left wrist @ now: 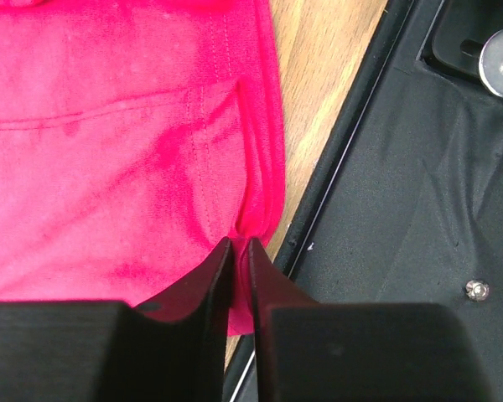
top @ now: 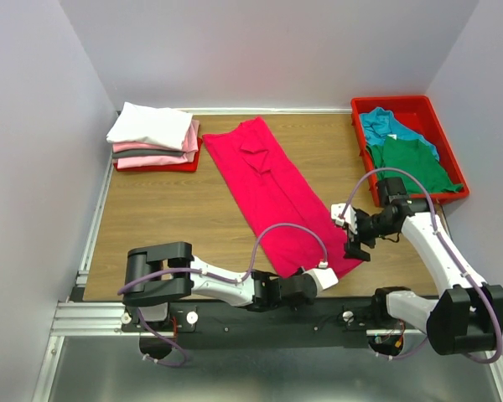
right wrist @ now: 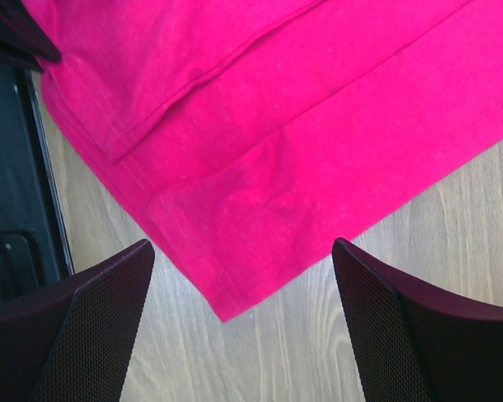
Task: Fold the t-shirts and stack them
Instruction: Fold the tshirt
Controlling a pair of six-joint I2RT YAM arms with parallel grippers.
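Note:
A crimson-pink t-shirt (top: pixel 268 180) lies folded into a long strip, running diagonally from the back middle of the table to the near edge. My left gripper (top: pixel 312 280) is shut on its near hem corner at the table's front edge. In the left wrist view the jaws (left wrist: pixel 241 244) pinch the bunched hem of the shirt (left wrist: pixel 109 151). My right gripper (top: pixel 355 244) is open and empty, just above the shirt's near right corner. In the right wrist view the gripper (right wrist: pixel 243 247) straddles that corner of the shirt (right wrist: pixel 277 126).
A stack of folded shirts, white on top (top: pixel 151 124) with pale pink and grey beneath, sits on a red tray (top: pixel 184 166) at the back left. A red tray (top: pixel 402 105) at the back right holds a teal shirt (top: pixel 386 126) and a green shirt (top: pixel 415 163). A black base rail (left wrist: pixel 402 209) borders the near edge.

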